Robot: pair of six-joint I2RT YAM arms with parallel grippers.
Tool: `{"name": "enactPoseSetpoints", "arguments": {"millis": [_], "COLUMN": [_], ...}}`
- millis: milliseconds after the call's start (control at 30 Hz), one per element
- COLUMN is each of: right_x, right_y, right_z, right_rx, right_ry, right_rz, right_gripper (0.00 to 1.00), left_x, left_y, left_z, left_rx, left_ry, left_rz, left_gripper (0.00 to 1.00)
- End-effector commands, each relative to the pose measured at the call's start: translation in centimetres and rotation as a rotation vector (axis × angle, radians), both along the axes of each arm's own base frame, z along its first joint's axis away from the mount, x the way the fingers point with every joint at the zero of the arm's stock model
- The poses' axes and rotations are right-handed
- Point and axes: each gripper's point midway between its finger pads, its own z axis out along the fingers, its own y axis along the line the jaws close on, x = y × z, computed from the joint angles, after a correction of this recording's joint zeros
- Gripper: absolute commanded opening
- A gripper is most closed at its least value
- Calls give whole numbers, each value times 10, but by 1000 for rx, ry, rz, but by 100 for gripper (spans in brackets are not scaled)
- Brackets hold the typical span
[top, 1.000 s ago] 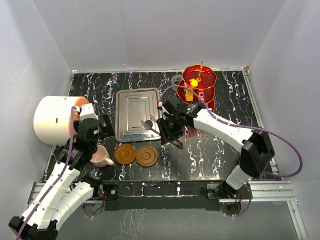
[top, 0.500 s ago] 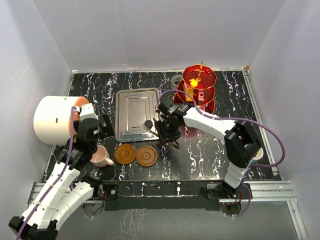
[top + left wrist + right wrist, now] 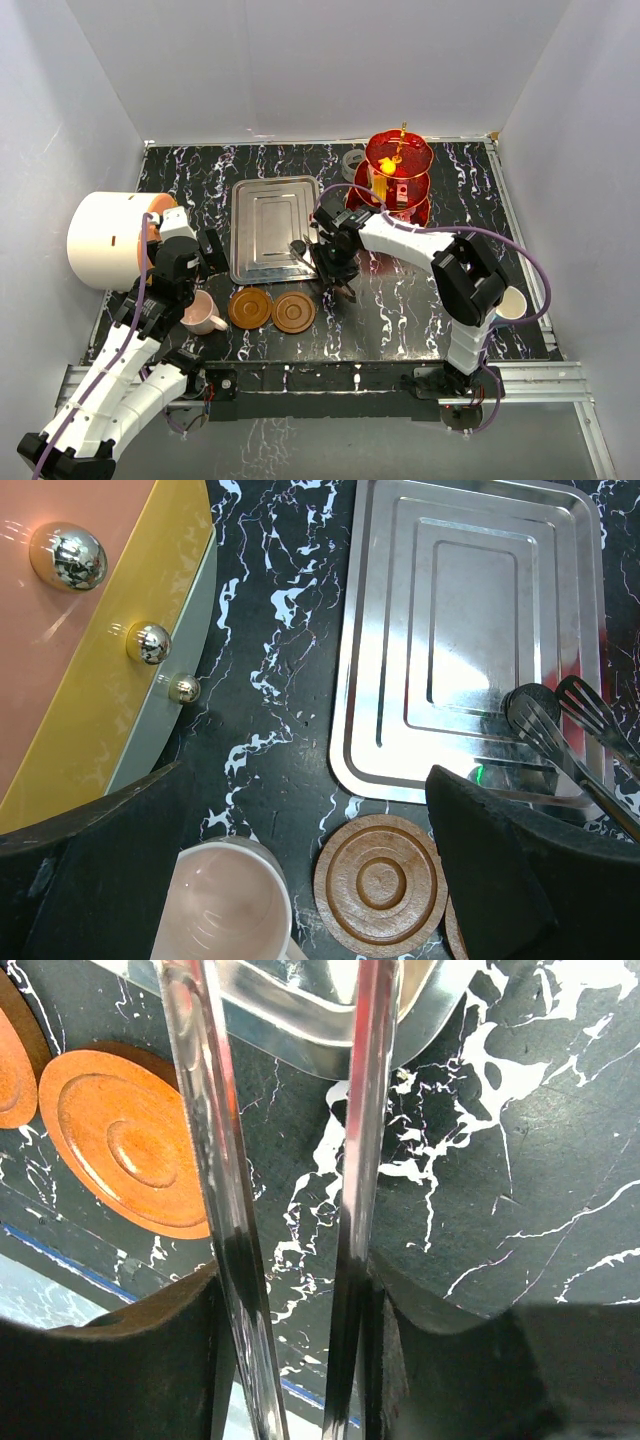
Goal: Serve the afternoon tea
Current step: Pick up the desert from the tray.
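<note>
My right gripper is shut on steel tongs; the two arms run up between my fingers. The tong tips stand apart around a dark round biscuit on the tray's near right corner. My left gripper is open and empty above the pink cup. Two brown saucers lie right of the cup. The red three-tier stand is at the back right with a yellow sweet on it. A pale cup shows behind my right elbow.
The flat steel tray lies at centre back. The big white drum with an orange face stands at the left, close to my left arm. A small grey round object sits left of the stand. White walls enclose the table.
My right arm's elbow has swung left and folded in, uncovering the pale cup at the right. The tongs stay over the tray's corner. The left arm has not moved.
</note>
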Motion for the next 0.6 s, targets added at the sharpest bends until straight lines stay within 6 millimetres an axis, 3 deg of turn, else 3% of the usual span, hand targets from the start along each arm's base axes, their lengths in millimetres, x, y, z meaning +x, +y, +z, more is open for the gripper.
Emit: {"name": "enactPoseSetpoints", "arguments": {"millis": [0,133,233,333,433,567], "right_x": [16,20,23,26,30,38], "right_y": [18,17,20,23,22,8], "right_z": [21,22,33,60,100,147], "right_rx": [80,71,88,139,191,243], "right_ry": [-67,-84,-105,-153,-214,-308], "right_rz": [9,4,-1,-12,-29,-81], "right_gripper": [39,35,31,29,28,28], "left_x": [0,0,0,0,0,1], "left_y": [3,3,3,3,2,2], "left_z": [6,6,5,5,6,5], "left_rx": [12,12,13,13,11,10], "left_ry": [-13,-12,-9,-9,-11,-8], "left_rz": [10,7,6,7,6,2], "left_gripper": [99,99,99,99,99,99]}}
